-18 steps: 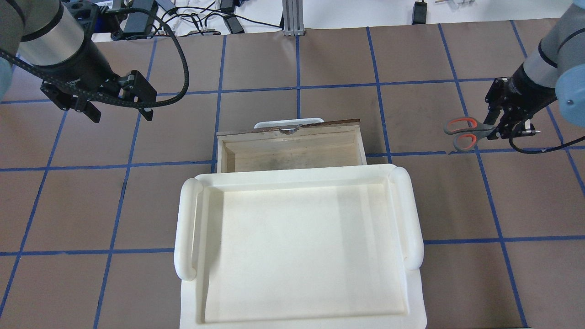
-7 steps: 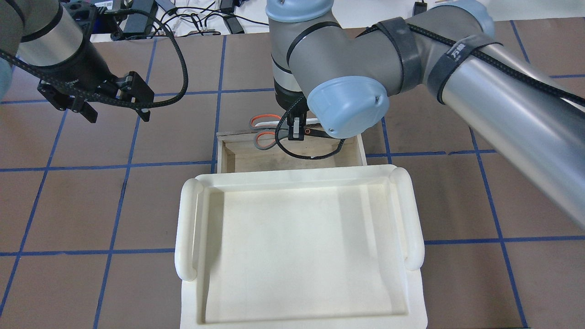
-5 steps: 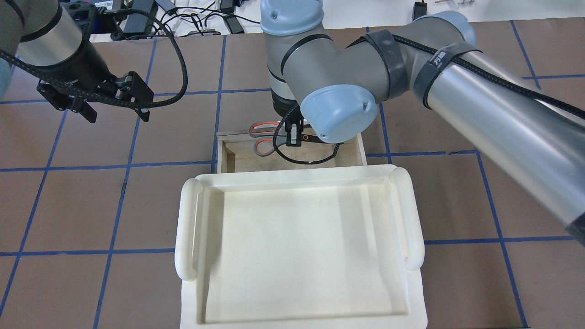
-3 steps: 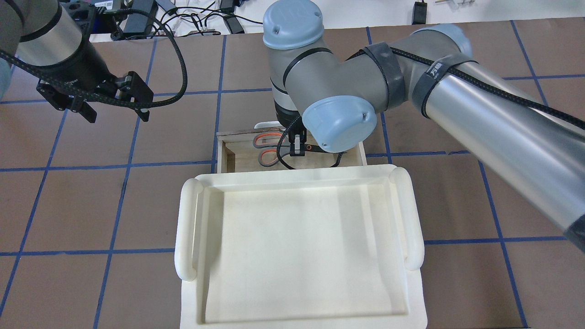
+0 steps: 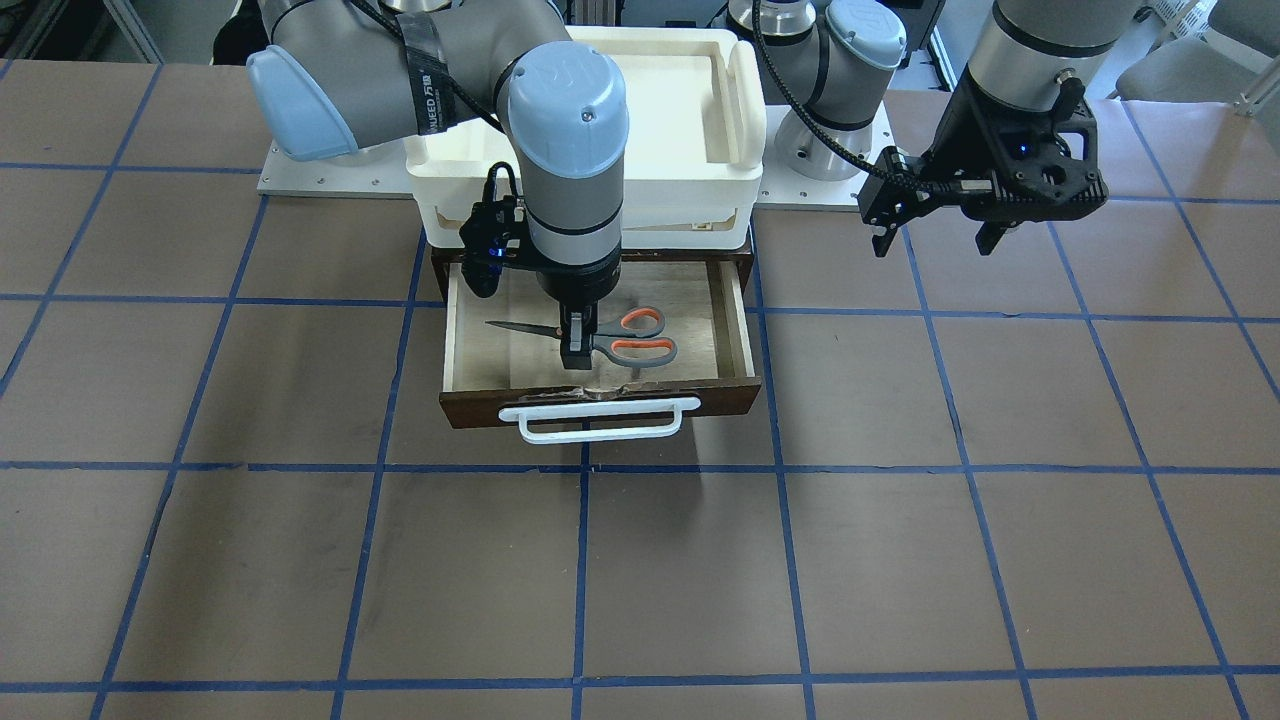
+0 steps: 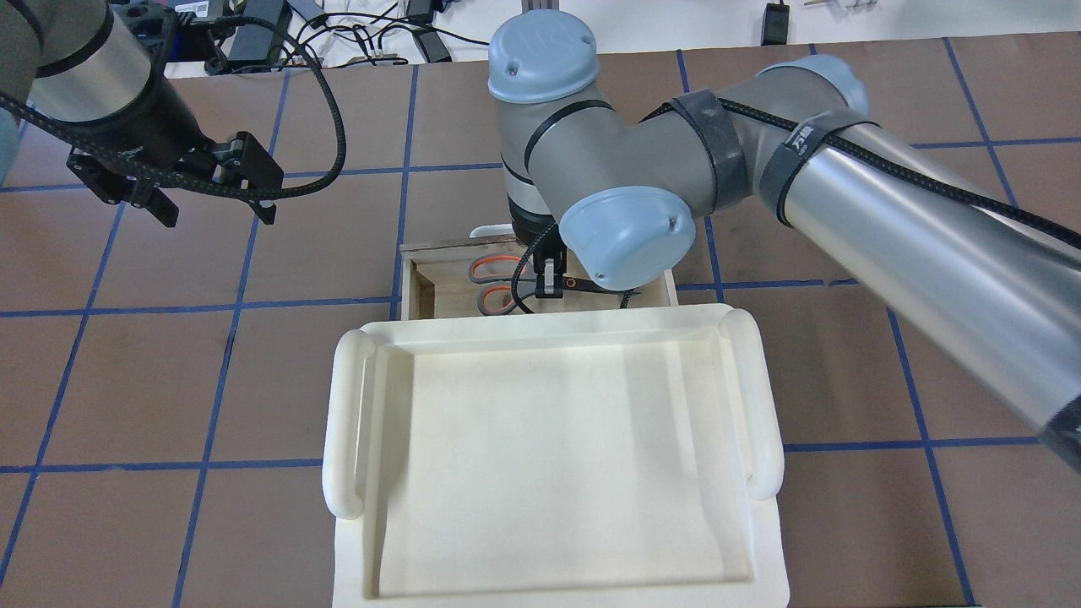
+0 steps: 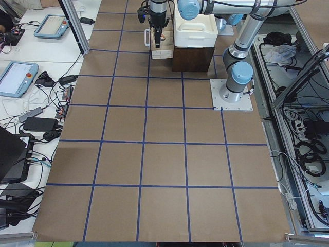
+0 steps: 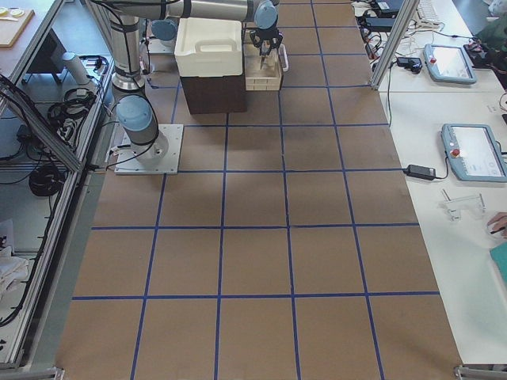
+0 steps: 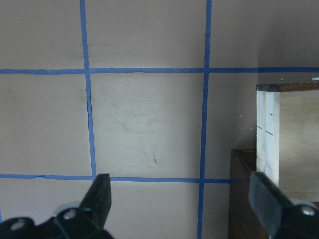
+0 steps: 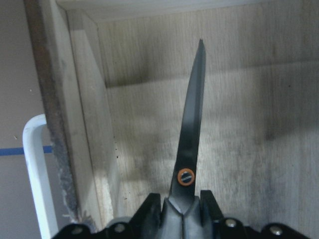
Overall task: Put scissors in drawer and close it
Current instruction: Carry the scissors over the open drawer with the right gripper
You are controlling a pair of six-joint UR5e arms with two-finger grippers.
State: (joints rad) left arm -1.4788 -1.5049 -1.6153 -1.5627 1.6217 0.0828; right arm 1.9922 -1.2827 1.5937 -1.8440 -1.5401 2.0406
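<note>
Counts: 1 scissors (image 5: pixel 605 343), 1 drawer (image 5: pixel 700 300), 1 white tray (image 6: pixel 344 422), 2 arms w/ 1 gripper each. Drawer stands pulled open at ctr of front view, white bar handle toward frame bottom. Scissors lie within its outline, blades shut, tips pointing frame-left, orange/grey loops frame-right; can't tell if they touch the drawer floor. Right gripper (image 5: pixel 573 345) comes in from above, fingers pinched on the scissors just by the pivot screw. Left gripper (image 5: pixel 932 240), upper right of front view, is spread wide w/ nothing btwn the fingers, over bare table (image 5: pixel 900 570), well apart from drawer. Tray sits atop dark cabinet (image 8: pixel 212 93) behind drawer. In overhead view the right arm's elbow (image 6: pixel 627 236) hides much of the drawer. Table: brown sheet w/ blue tape grid. Side views: desks w/ tablets (image 7: pixel 17 78) & cables (image 7: pixel 36 110) along the table's long sides.
</note>
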